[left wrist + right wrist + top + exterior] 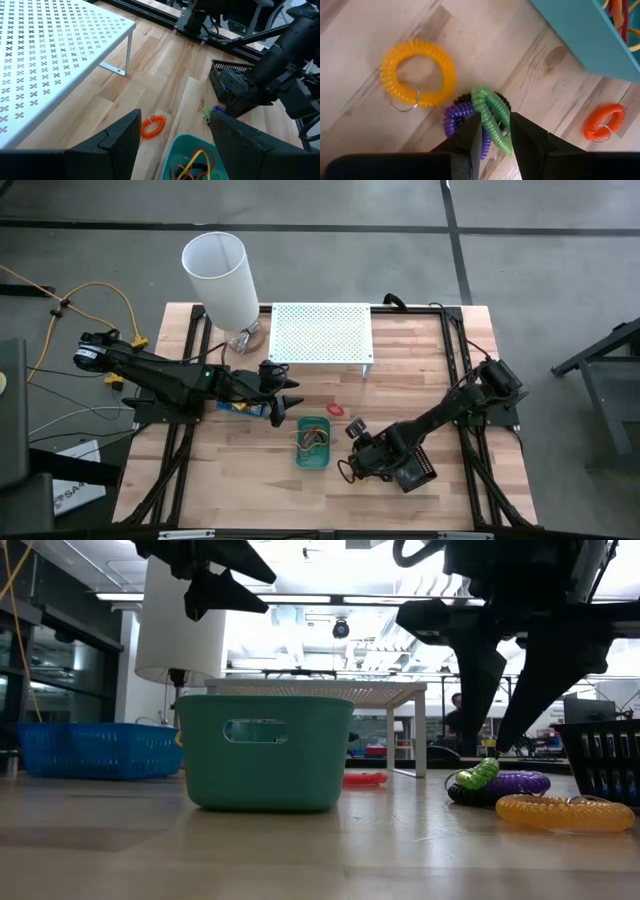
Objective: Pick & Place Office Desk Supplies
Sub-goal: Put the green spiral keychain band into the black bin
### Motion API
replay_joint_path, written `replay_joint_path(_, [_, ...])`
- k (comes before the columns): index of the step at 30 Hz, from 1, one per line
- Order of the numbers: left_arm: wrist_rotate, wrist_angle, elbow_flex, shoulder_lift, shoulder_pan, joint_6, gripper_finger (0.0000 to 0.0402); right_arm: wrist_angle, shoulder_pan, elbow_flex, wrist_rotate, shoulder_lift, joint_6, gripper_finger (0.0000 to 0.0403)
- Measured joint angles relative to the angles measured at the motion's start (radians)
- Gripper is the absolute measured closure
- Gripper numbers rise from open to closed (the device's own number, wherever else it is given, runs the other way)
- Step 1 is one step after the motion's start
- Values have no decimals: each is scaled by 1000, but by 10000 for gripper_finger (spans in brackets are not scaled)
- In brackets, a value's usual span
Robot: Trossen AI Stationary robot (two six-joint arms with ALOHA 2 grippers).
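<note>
Several coiled rings lie on the wooden table. A green ring (pixel 492 117) rests on a purple one (pixel 456 117) and a black one (pixel 502 101). A yellow ring (pixel 417 72) and an orange-red ring (pixel 604 121) lie apart. My right gripper (pixel 496 131) comes down over the pile, part open at the green ring. The green tray (pixel 313 442) beside it holds coloured bands. My left gripper (pixel 290 405) hangs open in the air at the tray's far left, near a blue tray (pixel 95 748). My right gripper has one side of the green ring's loop (pixel 496 136) between its two fingers. The fingers (pixel 478 690) come steeply from above, lying across the coil. The ring is tilted, and its far part (pixel 480 774) lies on the purple and black rings.
A black slotted tray (pixel 415 472) stands close to the right gripper, toward the right. The white perforated shelf (pixel 322 332) and the white cylindrical lamp (pixel 222 275) stand at the far side. Bare wood (pixel 240 480) lies near the front edge.
</note>
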Motion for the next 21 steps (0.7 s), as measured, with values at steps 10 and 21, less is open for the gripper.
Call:
replay_joint_path(10, [0,2,0,0,0,0,172,0,-5,0,5,0,0,314])
replay_joint_path(21, [0,8,0,0,0,0,172,13,-12,-1,-25,51,-2,314])
